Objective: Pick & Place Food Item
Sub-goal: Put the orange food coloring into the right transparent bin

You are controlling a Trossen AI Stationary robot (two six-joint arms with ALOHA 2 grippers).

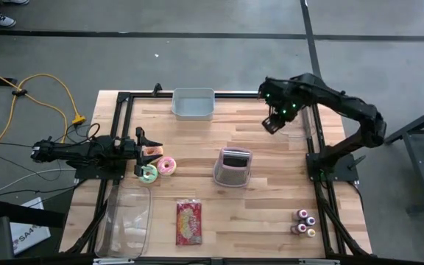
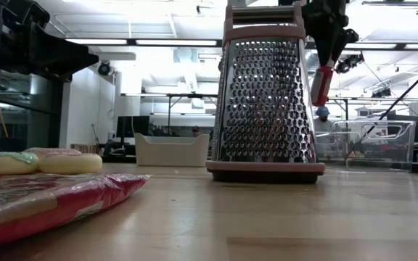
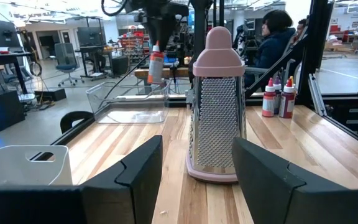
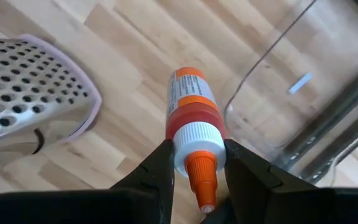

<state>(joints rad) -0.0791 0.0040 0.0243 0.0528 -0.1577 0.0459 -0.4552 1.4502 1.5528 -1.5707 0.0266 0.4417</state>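
Right wrist view: right pincer clamped on orange-capped bottle, carrying; next, probably lower into clear bin. Left pincer gapes idle.

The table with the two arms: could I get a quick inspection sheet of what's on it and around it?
Surface: wooden table in a black frame.
Job's things: small orange-capped bottle, held in the air; three donuts and a red snack packet lying flat.
Clutter: pink box grater upright mid-table; grey bin at the far edge; clear tub at the near left corner; a cluster of small bottles near right.
Grippers: right end effector shut on the bottle, above the table's far right part; left end effector open, by the donuts.
Cables: yellow cord on the floor, left.
Surroundings: workshop; a seated person behind.
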